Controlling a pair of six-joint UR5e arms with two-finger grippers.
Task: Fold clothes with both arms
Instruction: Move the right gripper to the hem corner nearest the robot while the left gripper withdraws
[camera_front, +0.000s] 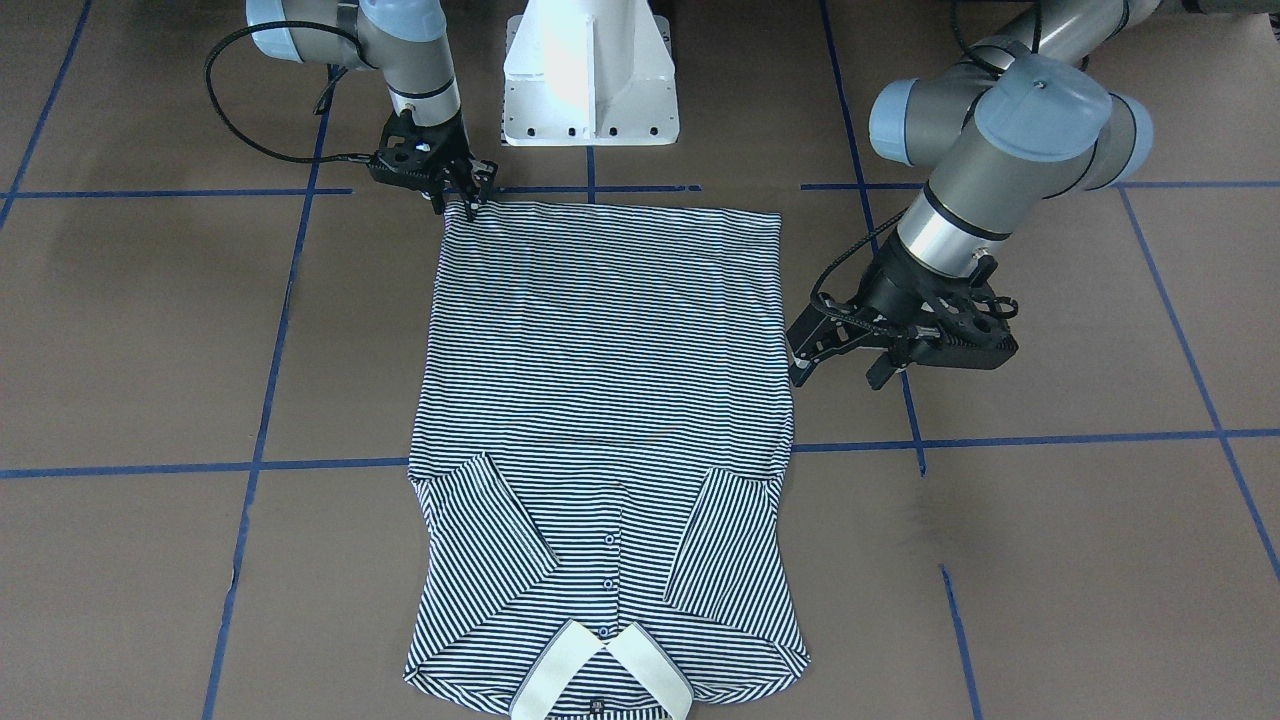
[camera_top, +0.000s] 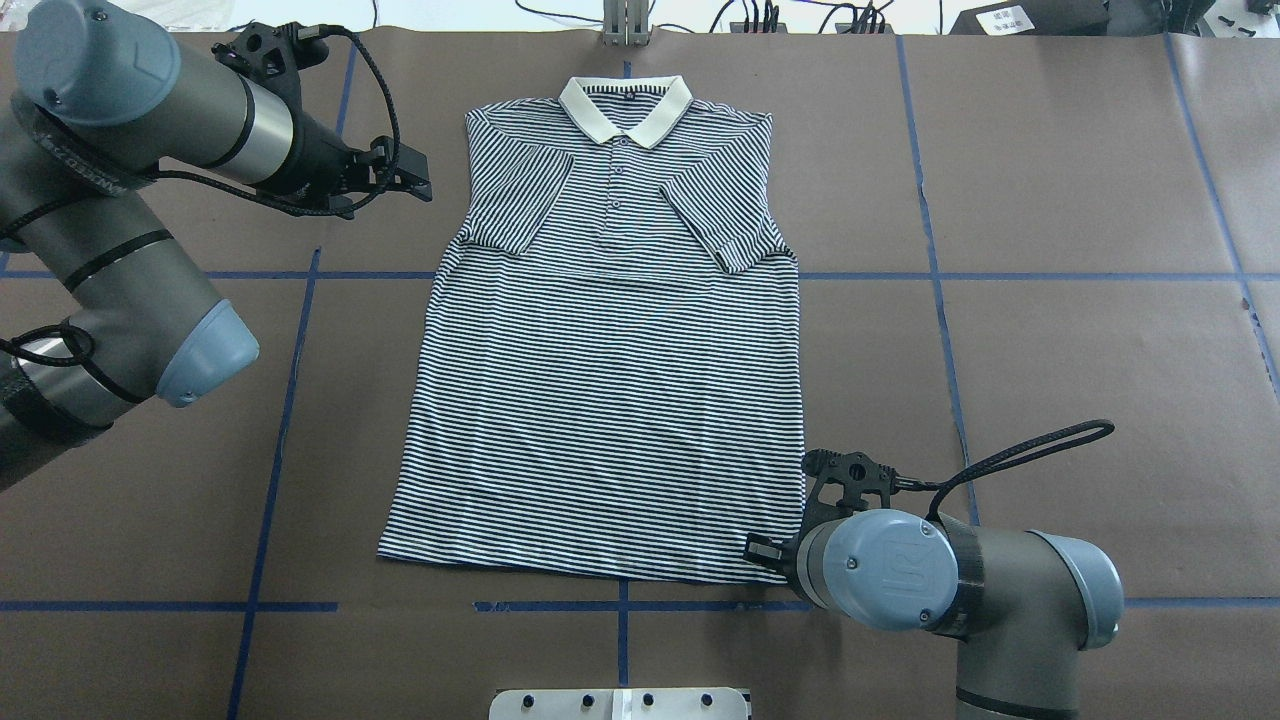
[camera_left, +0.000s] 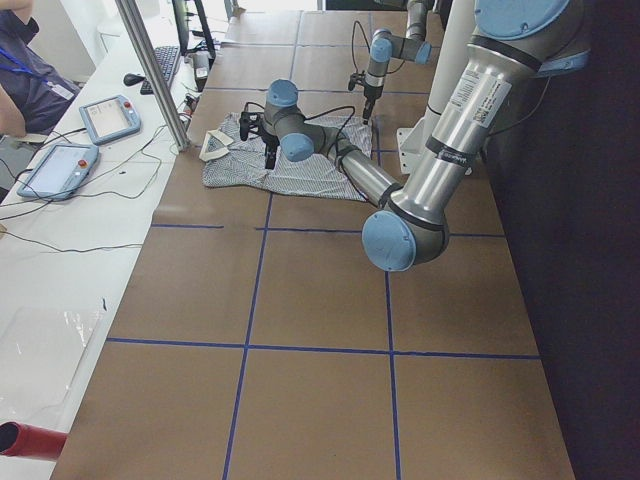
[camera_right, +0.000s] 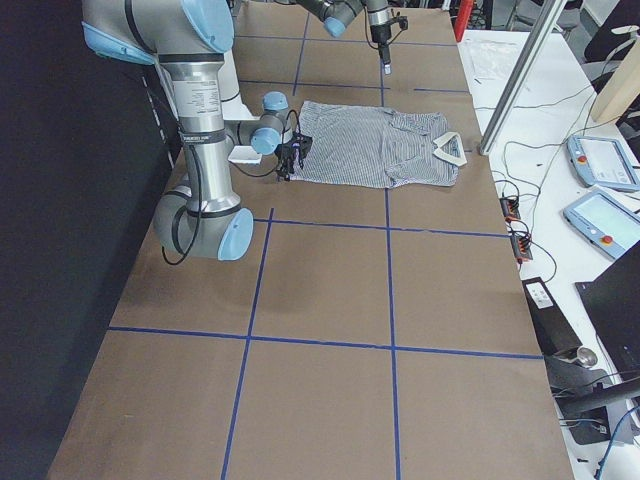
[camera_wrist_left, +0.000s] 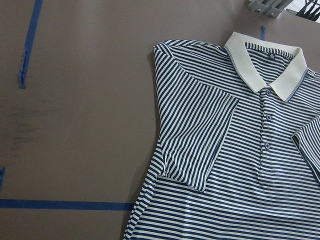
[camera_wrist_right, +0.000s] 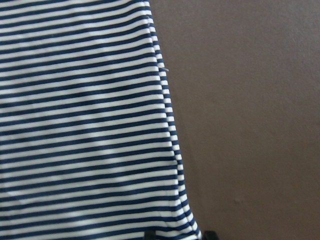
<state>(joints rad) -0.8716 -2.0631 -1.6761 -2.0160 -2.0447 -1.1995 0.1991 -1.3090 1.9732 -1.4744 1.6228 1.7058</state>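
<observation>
Two spread grippers: my right gripper (camera_front: 465, 203) at the upper-left hem corner of the polo shirt (camera_front: 600, 350), my left gripper (camera_front: 838, 376) (just beside the cloth's edge) mid-right.

A robotics lab is indicated: two robot arms (camera_front: 1010, 150) are mounted by a white pedestal (camera_front: 590, 75) at a tabletop (camera_top: 1080, 380) gridded with blue tape (camera_top: 1000, 276). Teach pendants (camera_left: 108, 118) and a keyboard (camera_left: 162, 65) are laid on a white bench (camera_left: 60, 290) beside it.
</observation>
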